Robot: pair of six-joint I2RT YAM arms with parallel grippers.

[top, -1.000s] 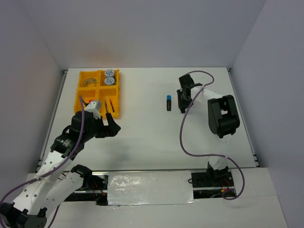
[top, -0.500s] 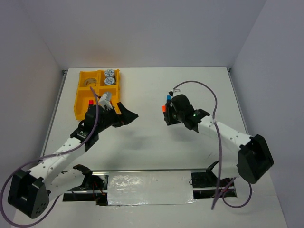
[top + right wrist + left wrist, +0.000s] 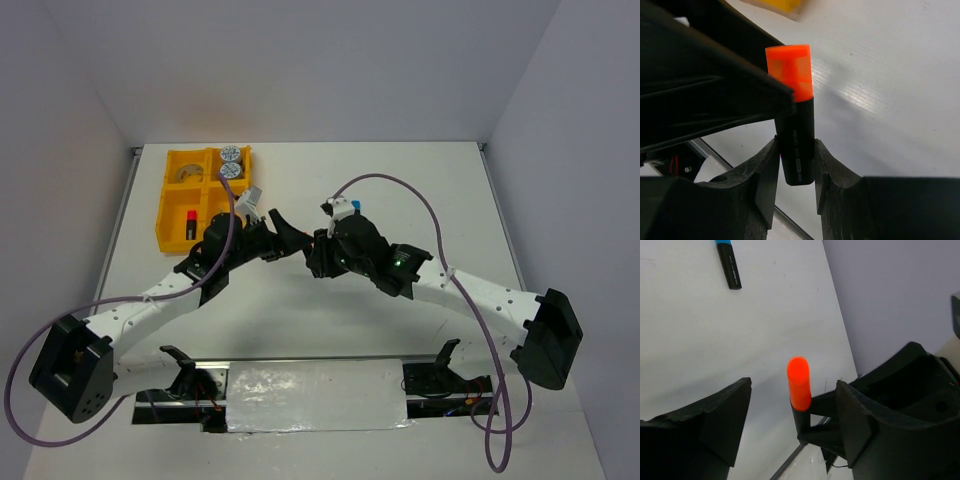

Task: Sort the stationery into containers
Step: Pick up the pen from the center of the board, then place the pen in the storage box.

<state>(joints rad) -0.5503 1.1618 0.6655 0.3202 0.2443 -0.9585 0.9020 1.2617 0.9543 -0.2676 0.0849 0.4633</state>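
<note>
My right gripper is shut on the black body of the orange-capped highlighter and holds it upright above the table's middle. My left gripper is open, its fingers on either side of the orange cap without touching it; in the top view it meets the right gripper. The blue-capped highlighter lies on the table beyond. The yellow tray sits at the far left and holds two patterned tape rolls, the silver ring and the pink-capped highlighter.
The left arm crosses the tray's near right corner and hides that compartment. The right arm stretches across the near right of the table, with its purple cable looping above it. White walls close in the table at the back and sides.
Both arms swung in to the table's middle. My right gripper carried the orange highlighter left, away from the blue one. My left gripper left the tray and now straddles the orange cap.
</note>
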